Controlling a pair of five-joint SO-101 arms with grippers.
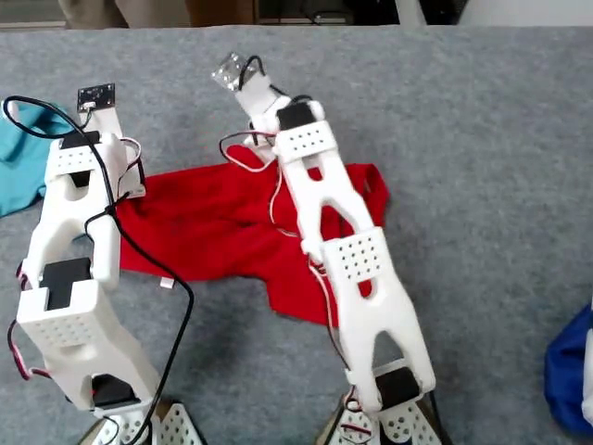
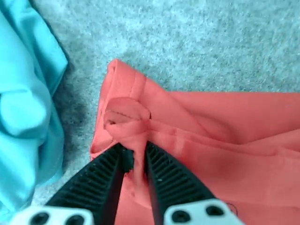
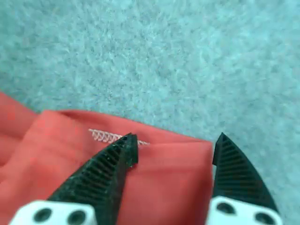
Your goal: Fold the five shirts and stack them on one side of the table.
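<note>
A red shirt (image 1: 204, 227) lies crumpled and spread in the middle of the grey table (image 1: 463, 139). The left arm (image 1: 79, 185) stands at the shirt's left edge. Its gripper (image 2: 136, 152) is shut on a bunched fold of the red shirt (image 2: 211, 131) near a hemmed corner. The right arm (image 1: 324, 204) stretches over the shirt toward its far edge. There my right gripper (image 3: 176, 145) is open, its fingers straddling a stitched corner of the red shirt (image 3: 154, 187), one fingertip (image 3: 126, 143) over the cloth.
A teal shirt (image 1: 23, 162) lies bunched at the table's left edge, close beside the left gripper's hold (image 2: 28, 103). A dark blue shirt (image 1: 570, 371) sits at the right edge. Bare grey table stretches behind and to the right of the red shirt.
</note>
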